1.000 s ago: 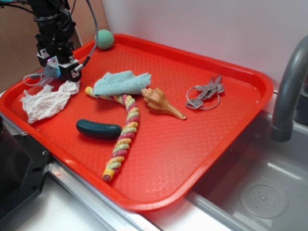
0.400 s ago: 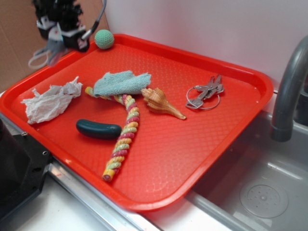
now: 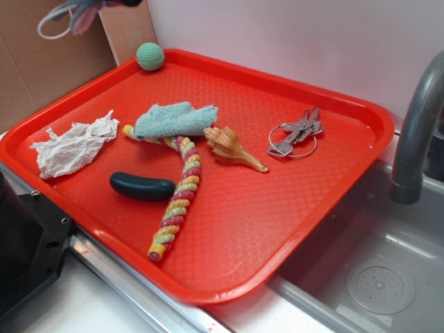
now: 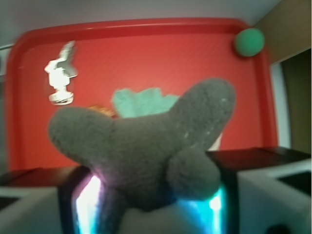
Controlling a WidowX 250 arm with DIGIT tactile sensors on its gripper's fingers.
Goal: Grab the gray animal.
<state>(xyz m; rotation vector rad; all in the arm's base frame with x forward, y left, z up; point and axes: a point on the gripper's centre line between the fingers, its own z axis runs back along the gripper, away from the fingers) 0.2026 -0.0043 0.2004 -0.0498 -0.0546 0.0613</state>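
Gray animal pinched between the closed jaws, filling the wrist view, ears or limbs splayed upward and fuzzy with blur. In the exterior view, seen only at the top left corner, high above and beyond the left rim of the red tray, white string loop dangling beneath. Grab judged done: toy clear of the surface, nothing touching it but the jaws. Left, at most, a steady hold or a carry elsewhere. Gripper raised almost out of the exterior frame, only a dark sliver showing above the toy; arm itself not visible. Wrist camera looking down on the tray from above. Below, well apart from the toy: crumpled white tissue near the tray's left edge, green ball at the far corner, teal cloth over a twisted rope, shell, dark pickle-shaped piece, keys.
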